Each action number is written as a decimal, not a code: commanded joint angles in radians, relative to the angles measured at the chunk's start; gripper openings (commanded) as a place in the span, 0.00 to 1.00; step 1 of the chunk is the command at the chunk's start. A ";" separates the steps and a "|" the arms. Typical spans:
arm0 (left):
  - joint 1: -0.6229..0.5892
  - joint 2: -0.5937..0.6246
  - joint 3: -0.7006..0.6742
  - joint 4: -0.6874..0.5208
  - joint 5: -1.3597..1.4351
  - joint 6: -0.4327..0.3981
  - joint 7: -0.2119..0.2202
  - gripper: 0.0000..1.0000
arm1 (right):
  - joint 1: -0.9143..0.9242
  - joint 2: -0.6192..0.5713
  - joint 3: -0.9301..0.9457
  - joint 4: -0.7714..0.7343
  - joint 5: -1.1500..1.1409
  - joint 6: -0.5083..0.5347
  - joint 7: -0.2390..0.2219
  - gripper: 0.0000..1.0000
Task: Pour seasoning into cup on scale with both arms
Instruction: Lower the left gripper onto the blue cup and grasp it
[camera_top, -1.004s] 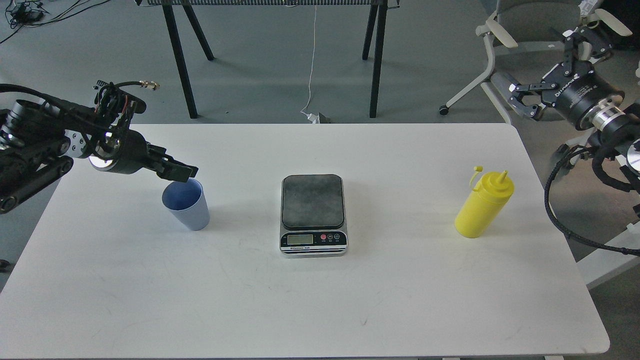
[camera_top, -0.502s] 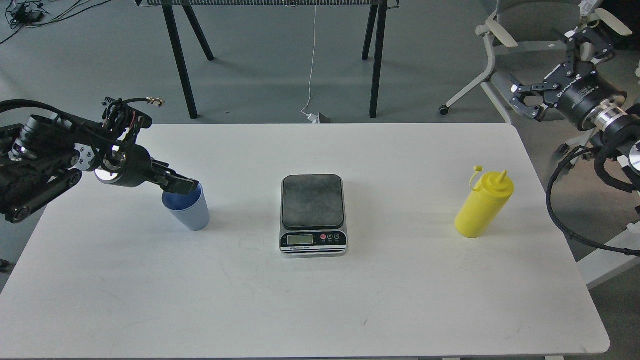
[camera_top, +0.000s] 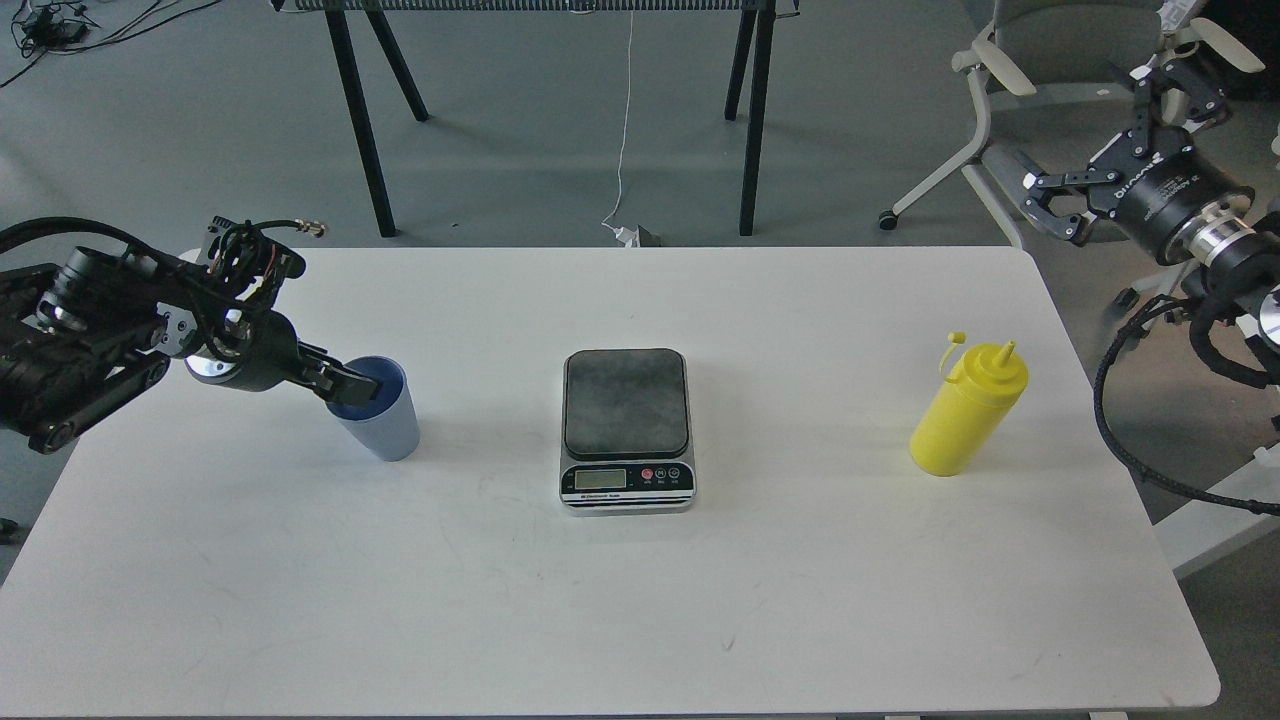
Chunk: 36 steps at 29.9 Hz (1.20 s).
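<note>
The light blue cup stands on the white table at the left. My left gripper comes in from the left and its tip dips into the cup's mouth at the left rim; its fingers cannot be told apart. The scale sits in the middle of the table with nothing on its dark platform. The yellow seasoning bottle stands upright at the right, its small cap hanging open. My right gripper is open and empty, high above the floor beyond the table's right rear corner, well away from the bottle.
A grey office chair stands behind my right gripper. Black legs of another table stand on the floor beyond the far edge. A white cable hangs down to the floor there.
My left gripper has moved down, from just above the cup's rim into its mouth. My right gripper has shifted slightly to the right and to the front. Cup, scale and bottle have not moved.
</note>
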 joint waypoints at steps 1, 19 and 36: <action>0.005 -0.005 0.002 0.001 0.001 0.000 0.000 0.79 | 0.000 0.000 0.000 -0.002 -0.001 0.000 -0.001 0.99; 0.025 -0.003 0.002 0.004 -0.001 0.000 0.000 0.34 | -0.002 -0.003 0.000 -0.003 0.001 0.000 0.001 0.99; 0.013 -0.005 -0.005 0.010 -0.075 0.000 0.000 0.00 | -0.006 -0.003 0.002 -0.003 0.001 0.000 0.001 0.99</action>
